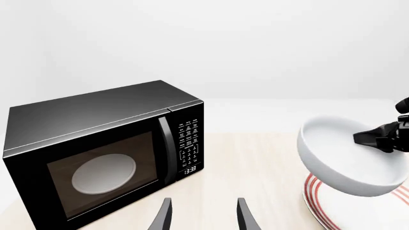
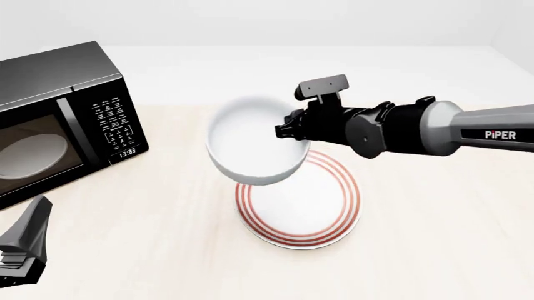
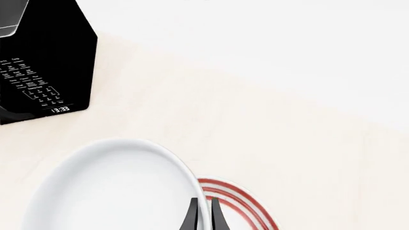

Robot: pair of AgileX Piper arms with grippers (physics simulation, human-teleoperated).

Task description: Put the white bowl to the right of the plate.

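The white bowl (image 2: 250, 147) hangs tilted in the air above the left part of the plate (image 2: 313, 206), clear of the table. My right gripper (image 2: 288, 132) is shut on the bowl's right rim, one finger inside and one outside. In the right wrist view the fingers (image 3: 204, 215) pinch the bowl rim (image 3: 128, 191), with the plate's red rings (image 3: 243, 201) just beyond. The left wrist view shows the bowl (image 1: 345, 163) held by the right gripper over the plate (image 1: 319, 201). My left gripper (image 1: 203, 215) is open and empty, low at the near left (image 2: 25, 250).
A black microwave (image 2: 59, 119) stands at the table's left, a pale oval dish visible behind its glass door (image 1: 102, 172). Pale wooden tabletop (image 2: 442, 219) stretches to the right of the plate.
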